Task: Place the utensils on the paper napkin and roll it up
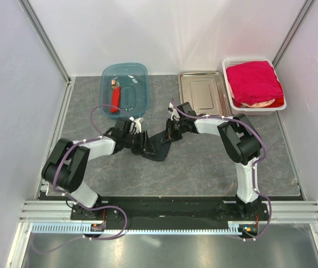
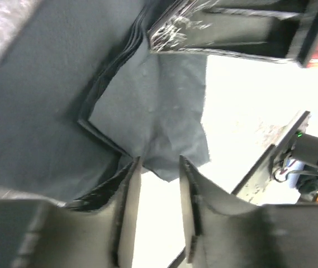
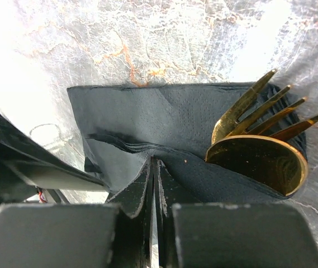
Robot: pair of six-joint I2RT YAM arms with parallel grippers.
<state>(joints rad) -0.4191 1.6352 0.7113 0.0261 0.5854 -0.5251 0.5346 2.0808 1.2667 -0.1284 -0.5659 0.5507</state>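
The black paper napkin (image 1: pixel 157 147) lies partly folded on the table between my two grippers. In the right wrist view the napkin (image 3: pixel 164 120) wraps over a gold fork (image 3: pixel 257 113) and a gold spoon (image 3: pixel 262 163), whose ends stick out at its right side. My right gripper (image 3: pixel 156 163) is shut on a raised fold of the napkin; it also shows in the top view (image 1: pixel 170 134). My left gripper (image 2: pixel 160 163) is open, and a hanging corner of the napkin (image 2: pixel 164 111) sits just at its fingertips. In the top view the left gripper (image 1: pixel 143 140) is at the napkin's left edge.
A blue tub (image 1: pixel 142 72) at the back left holds a rolled red napkin with gold utensils in it. A steel tray (image 1: pixel 203 92) stands at the back middle. A white basket (image 1: pixel 229 97) with a red cloth (image 1: pixel 252 82) is at the back right.
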